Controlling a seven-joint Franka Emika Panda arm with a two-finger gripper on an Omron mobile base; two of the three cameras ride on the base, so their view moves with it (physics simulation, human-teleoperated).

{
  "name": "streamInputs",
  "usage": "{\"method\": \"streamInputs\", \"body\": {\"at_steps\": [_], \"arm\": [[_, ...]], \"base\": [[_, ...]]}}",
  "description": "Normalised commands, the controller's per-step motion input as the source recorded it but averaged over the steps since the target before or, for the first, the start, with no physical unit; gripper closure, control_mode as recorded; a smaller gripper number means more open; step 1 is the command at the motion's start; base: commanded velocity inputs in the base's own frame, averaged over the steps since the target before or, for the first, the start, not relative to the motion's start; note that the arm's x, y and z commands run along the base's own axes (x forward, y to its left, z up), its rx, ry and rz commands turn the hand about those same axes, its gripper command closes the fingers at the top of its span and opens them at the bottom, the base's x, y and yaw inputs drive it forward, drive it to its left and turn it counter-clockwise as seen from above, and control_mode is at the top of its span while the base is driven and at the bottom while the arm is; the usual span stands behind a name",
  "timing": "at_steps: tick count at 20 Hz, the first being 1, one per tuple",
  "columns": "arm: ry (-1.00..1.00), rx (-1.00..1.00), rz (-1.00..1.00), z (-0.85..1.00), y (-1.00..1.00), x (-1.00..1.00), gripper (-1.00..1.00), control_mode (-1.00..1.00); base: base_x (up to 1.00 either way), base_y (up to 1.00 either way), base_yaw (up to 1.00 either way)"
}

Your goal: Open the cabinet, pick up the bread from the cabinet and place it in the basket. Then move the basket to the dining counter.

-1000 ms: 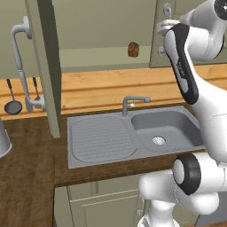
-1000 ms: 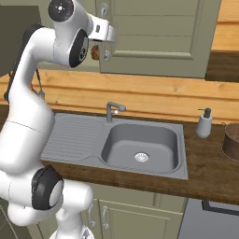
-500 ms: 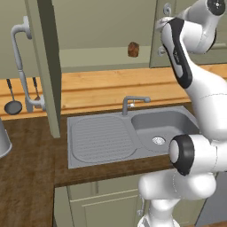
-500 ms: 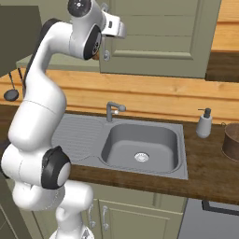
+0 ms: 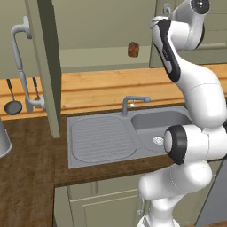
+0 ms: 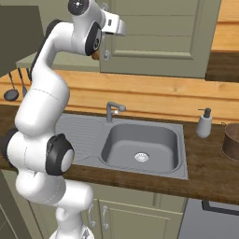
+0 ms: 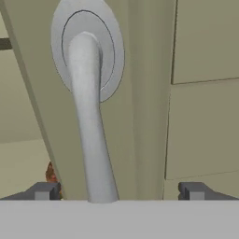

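Sage-green cabinet point(image 6: 158, 37) door (closed) faces open end effector point(image 7: 119, 191) astride handle point(image 7: 91, 116).

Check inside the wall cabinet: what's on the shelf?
Inside the cabinet, a small brown bread sits on the shelf near the right door. The arm and the right door cover the rest of that side, so anything further right can't be seen.

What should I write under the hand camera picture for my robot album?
Open pincer straddling the grey cabinet handle, with the bread peeking past the door edge.
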Motion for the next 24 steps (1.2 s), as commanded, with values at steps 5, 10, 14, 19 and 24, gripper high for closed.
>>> {"method": "streamInputs", "body": {"at_steps": [5, 10, 14, 19, 24], "arm": [[0.0, 0.0, 0.0, -0.07, 0.0, 0.42, -1.0, -1.0], [0.0, 0.0, 0.0, -0.06, 0.05, 0.28, 1.0, -1.0], [0.0, 0.0, 0.0, -0.01, 0.08, 0.24, 1.0, -1.0], [0.0, 0.0, 0.0, -0.03, -0.02, -0.12, 1.0, -1.0], [0.0, -0.02, 0.0, -0.24, -0.38, -0.79, 1.0, -1.0]], "base": [[0.0, 0.0, 0.0], [0.0, 0.0, 0.0], [0.0, 0.0, 0.0], [0.0, 0.0, 0.0], [0.0, 0.0, 0.0]]}}
